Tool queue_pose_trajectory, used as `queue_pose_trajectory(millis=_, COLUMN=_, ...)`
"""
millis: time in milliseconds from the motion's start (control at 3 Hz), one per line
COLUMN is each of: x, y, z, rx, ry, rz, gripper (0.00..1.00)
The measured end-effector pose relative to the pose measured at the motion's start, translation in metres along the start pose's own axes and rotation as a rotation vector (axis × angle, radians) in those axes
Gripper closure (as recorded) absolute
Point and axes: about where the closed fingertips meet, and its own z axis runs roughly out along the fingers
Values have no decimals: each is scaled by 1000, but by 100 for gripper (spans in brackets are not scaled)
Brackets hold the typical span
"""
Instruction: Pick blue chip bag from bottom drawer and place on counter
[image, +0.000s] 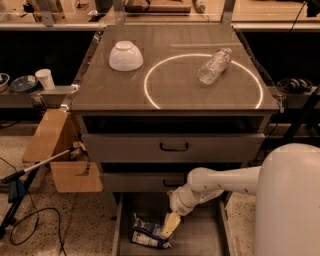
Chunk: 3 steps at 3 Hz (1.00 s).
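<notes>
While the bowl (126, 55) sits at the counter's (175, 95) left rear, we see the bag (145, 235) lying crumpled in the open bottom drawer (200, 240), left of ctr. Gripper (170, 225) is down in that drawer at the bag's right edge, touching or just above it; we can't tell its state. Bottle (214, 65) lies on its side w/in the white ring (146, 85), upper right. Arm (225, 180) extends in from the right.

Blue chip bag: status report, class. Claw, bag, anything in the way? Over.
Claw inside bottom drawer, at edge of blue chip bag; contact unclear. Bag flat on drawer floor. Counter holds bowl and bottle.
</notes>
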Motion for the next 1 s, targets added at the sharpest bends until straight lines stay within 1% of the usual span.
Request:
queue_pose_trajectory(millis=333, x=0, y=0, z=0, rx=0, ry=0, rz=0, gripper=0)
queue_pose_trajectory(millis=667, x=-5, y=-6, z=18, rx=14, ry=9, rz=-5, gripper=0)
queue_pose_trajectory(millis=1000, x=-6, y=-22, z=48, rx=13, ry=14, rz=-20, gripper=0)
